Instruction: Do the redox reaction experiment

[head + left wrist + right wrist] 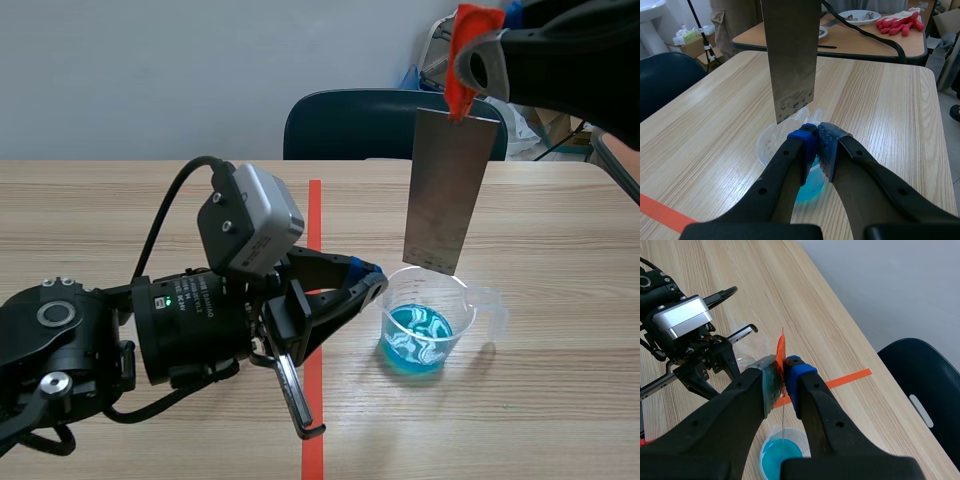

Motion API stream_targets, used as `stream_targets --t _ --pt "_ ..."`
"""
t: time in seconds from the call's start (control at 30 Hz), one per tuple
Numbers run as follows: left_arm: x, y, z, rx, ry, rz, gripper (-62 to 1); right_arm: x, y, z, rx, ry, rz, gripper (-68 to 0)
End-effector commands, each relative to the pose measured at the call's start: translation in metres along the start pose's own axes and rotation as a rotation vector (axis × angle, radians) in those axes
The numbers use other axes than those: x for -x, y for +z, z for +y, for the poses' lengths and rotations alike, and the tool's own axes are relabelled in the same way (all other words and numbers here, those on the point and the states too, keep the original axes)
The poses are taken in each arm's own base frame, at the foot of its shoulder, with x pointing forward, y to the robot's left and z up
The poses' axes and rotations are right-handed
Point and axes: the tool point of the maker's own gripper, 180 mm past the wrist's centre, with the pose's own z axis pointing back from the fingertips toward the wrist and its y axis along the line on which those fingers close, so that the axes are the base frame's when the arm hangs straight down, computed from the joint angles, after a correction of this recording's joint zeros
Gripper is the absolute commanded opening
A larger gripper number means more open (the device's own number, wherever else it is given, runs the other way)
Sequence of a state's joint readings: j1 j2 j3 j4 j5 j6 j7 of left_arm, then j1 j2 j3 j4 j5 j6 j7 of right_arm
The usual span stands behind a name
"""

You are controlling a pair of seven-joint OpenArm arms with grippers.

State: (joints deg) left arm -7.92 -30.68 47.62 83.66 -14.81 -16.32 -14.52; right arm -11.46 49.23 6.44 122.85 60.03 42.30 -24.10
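A small clear plastic beaker (472,312) with a pouring lip stands on the pale wood-grain table (120,210), a little to the three o'clock side of the orange tape line (314,215). It holds a shallow pool of bright blue liquid (415,338) with pale swirls on its surface. Over it hangs a flat, dull grey metal plate (452,185), long and rectangular, slightly tilted, with a speckled patch near its lower end. Its bottom edge sits at the beaker's mouth on the twelve o'clock side, clear of the liquid. The right gripper (468,75) comes in high from two o'clock and points nearly level, its jaws pinched tight on the orange tab (470,45) at the plate's top. The left gripper (372,285) lies low on a thick black arm coming from eight o'clock, with a boxy grey wrist camera (250,225) riding on top. Its two dotted pads (807,142) are closed together on nothing, just beside the beaker at the nine o'clock side of the rim. A dark blue chair (345,125) with a rounded back stands beyond the table at twelve o'clock.
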Motion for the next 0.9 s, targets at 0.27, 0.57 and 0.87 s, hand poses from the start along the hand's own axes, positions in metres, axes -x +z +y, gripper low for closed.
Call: stream_targets --t 0.27,0.57,0.87 --pt "0.002 0.028 0.006 -0.002 -0.021 -0.008 -59.2 -0.009 0.002 0.0 -0.005 0.023 -0.024 -66.7" --pt "-0.012 0.076 0.025 -0.054 -0.044 -0.012 -59.0 -0.009 0.002 0.0 -0.005 0.023 -0.024 -66.7" --pt "-0.024 0.123 0.034 -0.056 -0.09 0.012 -38.6 -0.009 0.002 0.0 -0.005 0.023 -0.024 -66.7"
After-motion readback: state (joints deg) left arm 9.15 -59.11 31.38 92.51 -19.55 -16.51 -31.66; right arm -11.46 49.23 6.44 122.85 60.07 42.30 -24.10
